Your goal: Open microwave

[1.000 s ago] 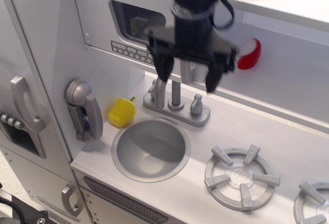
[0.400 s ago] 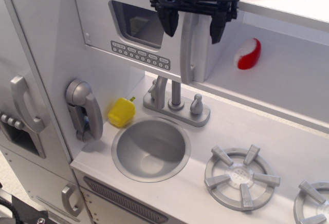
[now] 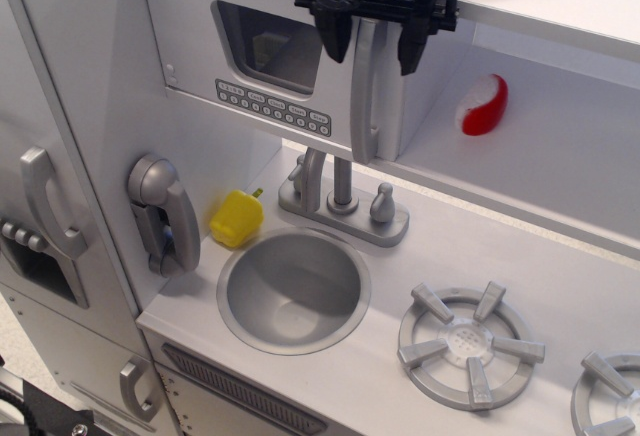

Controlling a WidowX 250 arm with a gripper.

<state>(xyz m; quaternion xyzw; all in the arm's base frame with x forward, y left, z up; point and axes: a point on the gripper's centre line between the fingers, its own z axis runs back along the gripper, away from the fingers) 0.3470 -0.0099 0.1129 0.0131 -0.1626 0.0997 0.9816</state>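
**A:** Status?

**B:** My fingers (image 3: 374,44) are at the top of the microwave's (image 3: 275,71) vertical silver handle (image 3: 367,96), one on each side. They've narrowed over the last half second but are still apart. I can't tell if either pad touches the handle yet; looks like a small gap both sides.

**A:** What moved?

**B:** Earlier I was lower, in front of the faucet (image 3: 341,188), fingers spread wide. Since then I've come up level with the handle top and started closing. Door hasn't shifted.

**A:** Where's the microwave relative to everything else?

**B:** Upper cabinet, above the sink (image 3: 293,289). Dark window at left, button row (image 3: 272,106) under it, handle on the door's right edge. Door looks shut, flush with the box.

**A:** Meaning for the task?

**B:** Approach done, grasp in progress. Opening itself not started. My guess: finish closing on the handle, then pull out and swing, hinge likely on the left.

**A:** Risks?

**B:** Grip is high on the handle, could slip off the top when I pull.
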